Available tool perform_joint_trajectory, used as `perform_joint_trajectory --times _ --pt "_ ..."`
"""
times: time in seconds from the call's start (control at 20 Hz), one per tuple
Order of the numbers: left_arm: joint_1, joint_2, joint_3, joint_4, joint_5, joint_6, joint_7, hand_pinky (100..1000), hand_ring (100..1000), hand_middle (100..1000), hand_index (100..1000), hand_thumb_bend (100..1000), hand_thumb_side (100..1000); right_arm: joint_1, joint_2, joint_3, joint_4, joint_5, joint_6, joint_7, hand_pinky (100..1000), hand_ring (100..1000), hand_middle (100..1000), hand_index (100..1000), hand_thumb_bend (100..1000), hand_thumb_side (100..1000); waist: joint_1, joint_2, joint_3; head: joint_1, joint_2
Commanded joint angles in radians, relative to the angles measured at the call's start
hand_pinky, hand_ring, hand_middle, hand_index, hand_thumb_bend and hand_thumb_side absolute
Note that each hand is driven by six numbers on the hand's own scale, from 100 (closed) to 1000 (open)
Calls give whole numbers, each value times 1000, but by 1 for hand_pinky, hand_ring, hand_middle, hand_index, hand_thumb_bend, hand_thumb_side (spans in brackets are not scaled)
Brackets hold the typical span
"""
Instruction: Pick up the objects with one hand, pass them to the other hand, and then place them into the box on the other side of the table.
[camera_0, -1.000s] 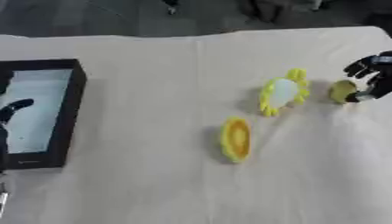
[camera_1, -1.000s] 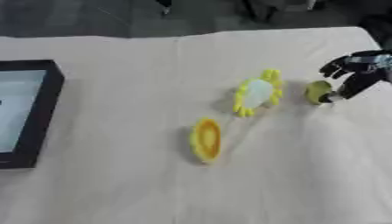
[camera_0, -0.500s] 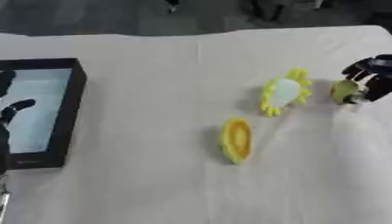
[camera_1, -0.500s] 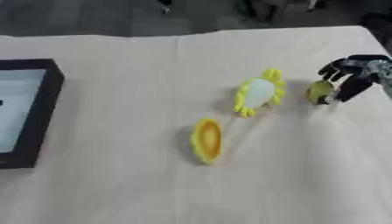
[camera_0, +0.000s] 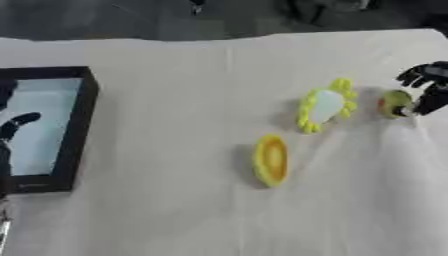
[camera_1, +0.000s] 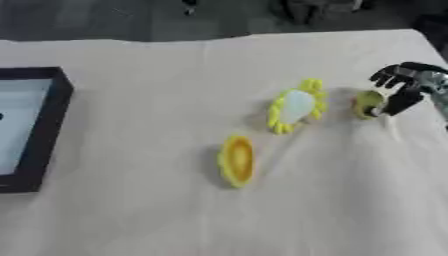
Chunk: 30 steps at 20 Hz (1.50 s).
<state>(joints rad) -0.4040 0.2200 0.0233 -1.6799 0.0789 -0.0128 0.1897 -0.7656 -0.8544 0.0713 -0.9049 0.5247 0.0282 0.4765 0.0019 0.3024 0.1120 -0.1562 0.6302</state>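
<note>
The small round yellow-green object (camera_1: 367, 104) is blurred and partly covered by the black right hand (camera_1: 401, 90). The black-walled box (camera_1: 39, 130) is cut off by the view's left edge.

Table (camera_0: 175, 210) spread before me. Box (camera_0: 83, 125) sits at my nine o'clock, near the left edge; my left hand (camera_0: 16, 125) shows over its inside, at the far left of the left eye view. Oval object (camera_0: 271, 160) lies about table centre. From it, the petal-rimmed object (camera_0: 325, 105) lies at one o'clock, close but apart. The small round object (camera_1: 367, 104) sits just beside that one, at its three o'clock. My right hand (camera_1: 404, 90) is at the table's right edge, at three o'clock of the round object, fingers curved and touching it.
</note>
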Motion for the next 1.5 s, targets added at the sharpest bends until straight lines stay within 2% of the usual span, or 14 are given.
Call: perform_joint_trajectory --times 0.05,0.1,0.15,0.2,0.3,0.35,0.65,0.9,1.15,1.5 --pt "-15 13 -1 -19 4 -1 -4 720 1000 839 826 494 756 -14 -20 -9 2 10 0 -1 826 835 735 819 510 100 10 -4 2 -3 -11" --pt "-15 13 -1 -19 4 -1 -4 720 1000 839 826 493 756 -14 -18 -8 3 10 0 1 823 824 698 787 497 100 10 -4 2 -3 -11" --pt "-16 13 0 -19 4 -1 -4 720 1000 837 826 492 757 -14 -15 -8 5 7 0 3 817 809 641 741 443 100 10 -4 2 -3 -11" --pt "-16 12 0 -19 4 -1 -4 720 1000 837 826 492 757 -14 -13 -7 5 -1 -1 7 813 802 622 723 401 100 10 -4 2 -2 -11" --pt "-15 13 0 -19 4 -1 -3 720 1000 837 825 490 757 -14 -12 -7 3 -22 2 11 795 776 564 664 231 100 10 -4 2 -2 -10" --pt "-16 13 0 -19 4 -1 -4 720 1000 836 825 490 757 -14 -11 -6 3 -35 5 13 785 763 538 635 199 100 10 -5 2 -2 -10" --pt "-17 13 0 -20 5 -1 -1 719 1000 833 820 489 755 13 -30 -6 -31 -104 24 9 763 728 478 567 126 100 7 -7 1 1 -13" --pt "-14 15 2 -20 5 -2 2 718 1000 833 819 491 753 32 -50 -12 -90 -164 26 -3 757 724 474 564 100 100 5 -11 -2 5 -9" --pt "-12 18 2 -20 4 -2 2 719 1000 833 818 489 754 48 -78 -26 -196 -248 34 -26 749 716 471 564 101 100 3 -14 -6 11 -5" --pt "-10 20 3 -22 4 -2 3 718 1000 834 819 489 753 89 -105 -47 -396 -357 77 -125 737 702 462 556 100 100 2 -16 -8 28 -11"
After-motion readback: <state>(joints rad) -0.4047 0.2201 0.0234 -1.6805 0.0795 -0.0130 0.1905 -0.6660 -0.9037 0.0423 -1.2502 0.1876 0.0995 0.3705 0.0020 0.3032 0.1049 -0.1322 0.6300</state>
